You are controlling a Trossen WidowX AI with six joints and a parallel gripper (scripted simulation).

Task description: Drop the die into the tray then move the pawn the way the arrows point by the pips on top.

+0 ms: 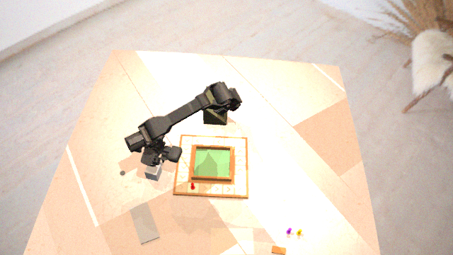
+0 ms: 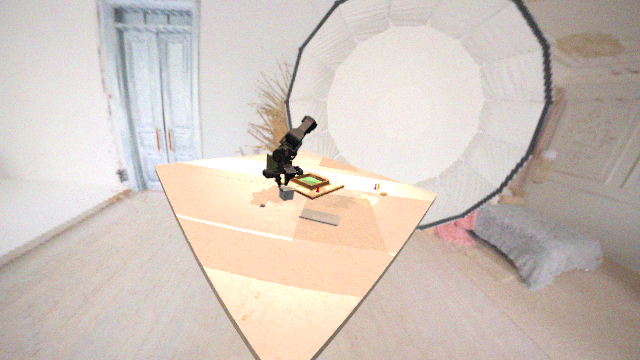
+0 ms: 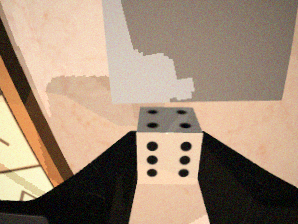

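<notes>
My gripper point(image 1: 160, 161) point(image 2: 283, 185) point(image 3: 166, 140) is shut on the white die point(image 3: 169, 160), left of the board. The die shows a shaded four-pip face and a bright six-pip face in the wrist view; the arm largely hides it in the top and exterior views. I cannot tell whether it touches the table. The board point(image 1: 246, 177) point(image 2: 338, 187) point(image 3: 26, 120) has a ring of arrow squares around the wooden tray point(image 1: 232, 164) with a green floor, where no die lies. The red pawn point(image 1: 192, 186) point(image 2: 317, 189) stands on the front row, second square from the left; arrows there point right.
A grey box point(image 1: 153, 173) point(image 2: 286, 194) point(image 3: 225, 50) is right beside the die. A dark disc point(image 1: 122, 173) point(image 2: 262, 205) lies left. A flat grey slab point(image 1: 145, 223) point(image 2: 320, 217) lies in front. Purple point(image 1: 289, 231) and yellow point(image 1: 299, 232) pawns and an orange block point(image 1: 279, 250) are front right.
</notes>
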